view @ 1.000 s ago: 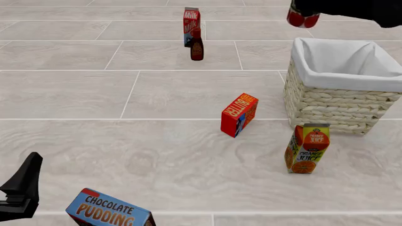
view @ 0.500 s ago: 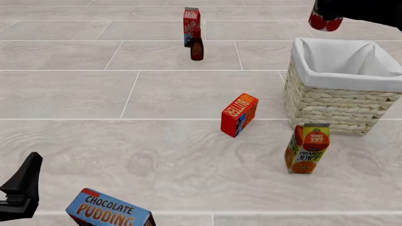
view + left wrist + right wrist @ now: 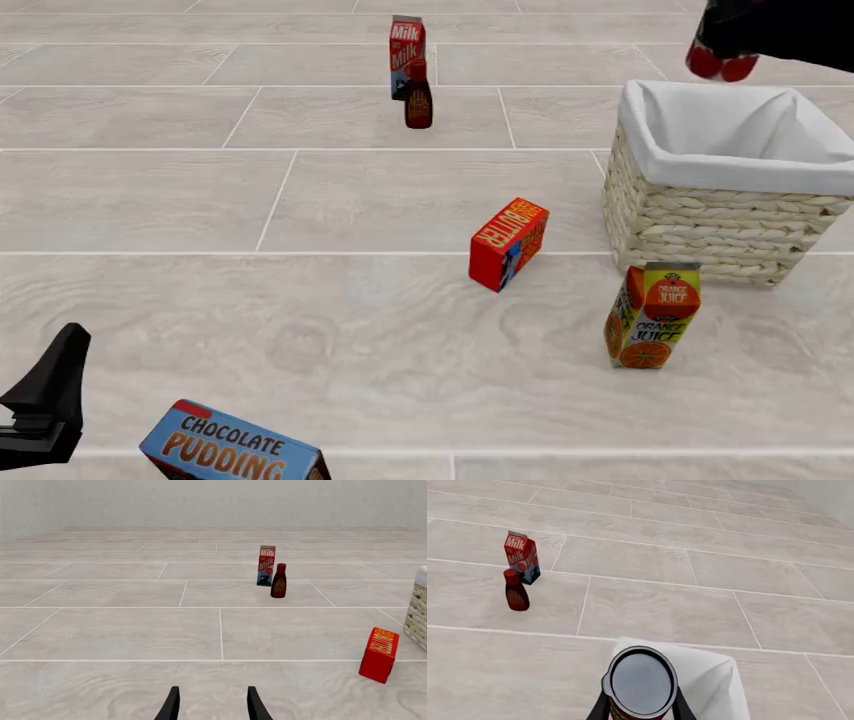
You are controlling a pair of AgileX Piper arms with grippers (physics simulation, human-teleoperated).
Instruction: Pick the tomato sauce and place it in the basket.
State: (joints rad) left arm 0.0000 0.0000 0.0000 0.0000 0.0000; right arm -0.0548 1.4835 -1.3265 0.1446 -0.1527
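Observation:
The tomato sauce [image 3: 722, 64], a small red can, hangs in the air just beyond the far rim of the basket [image 3: 694, 225]. My right gripper [image 3: 727, 45] is shut on it from above at the top right of the front view. In the right wrist view the can's flat metal top [image 3: 642, 682] sits between the two fingers [image 3: 599, 709], with the basket's white lining [image 3: 710, 680] right beneath it. My left gripper [image 3: 212, 707] is open and holds nothing. It rests low at the near left [image 3: 47, 400].
A milk carton [image 3: 406, 45] and a dark bottle with a red cap [image 3: 418, 100] stand at the far middle. A red butter box [image 3: 509, 243] lies left of the basket. An orange juice carton [image 3: 650, 315] stands in front of it. A chocolate pudding box [image 3: 234, 450] lies near my left gripper.
My right gripper has carried the can to the right and slightly down, from left of the basket's far edge to above its far rim. The left arm has not moved.

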